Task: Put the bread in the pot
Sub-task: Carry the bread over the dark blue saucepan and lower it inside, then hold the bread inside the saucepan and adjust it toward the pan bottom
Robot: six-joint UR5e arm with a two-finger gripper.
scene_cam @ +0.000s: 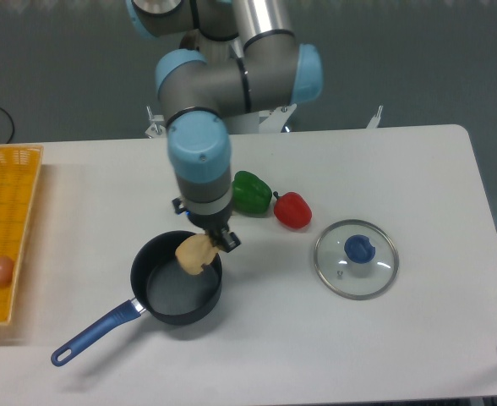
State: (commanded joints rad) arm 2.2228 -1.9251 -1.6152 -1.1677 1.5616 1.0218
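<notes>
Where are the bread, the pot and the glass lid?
bread [193,254], fixed camera, middle of the chunk
pot [157,255], fixed camera, upper left rim
glass lid [360,248], fixed camera, blue knob

Bread [193,254]: we see a pale tan lump, a little browner along one side.
Pot [176,278]: black outside, dark grey inside, and its long handle is blue.
Lid [356,258]: we see clear glass with a silvery rim and a blue knob.
Peppers: one green [252,191], one red [292,210].
Crate [3,228]: we see yellow-orange plastic with a grid pattern.
Egg [2,270]: pinkish.
Arm [223,80]: we see grey links with light blue caps at the joints.
Gripper [217,236]: dark, close to black.
Table [417,178]: we see plain white against a dull grey-green backdrop.
</notes>
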